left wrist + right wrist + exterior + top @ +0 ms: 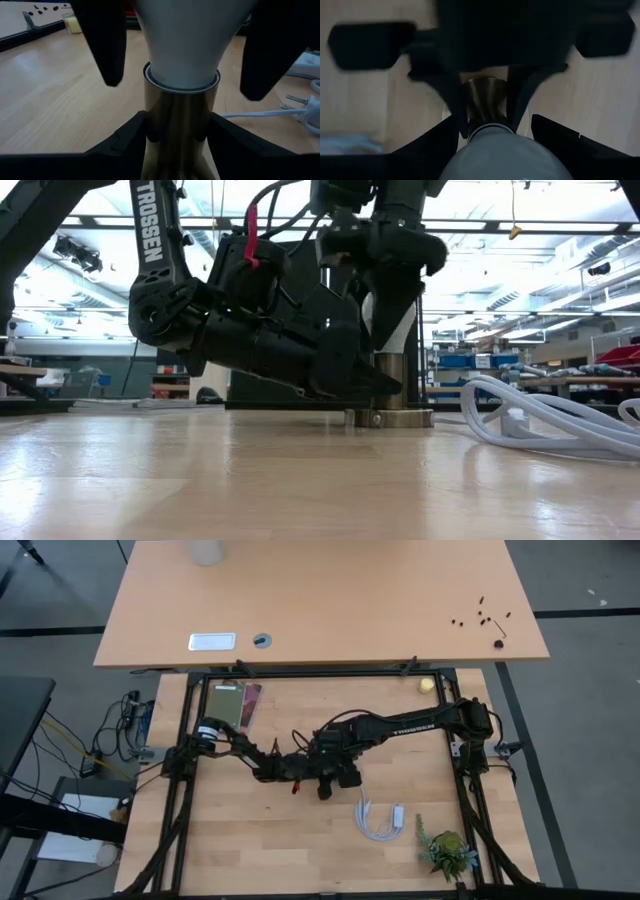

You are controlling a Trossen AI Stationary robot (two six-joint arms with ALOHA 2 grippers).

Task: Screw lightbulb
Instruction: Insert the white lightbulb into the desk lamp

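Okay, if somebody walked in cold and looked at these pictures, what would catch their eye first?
The two dark arms meeting mid-table: the left gripper clamps the brassy socket post, and the right gripper grips the white lightbulb seated in its top. After that, the coiled white cable and a small plant near the table's front right, and a second, paler table beyond.
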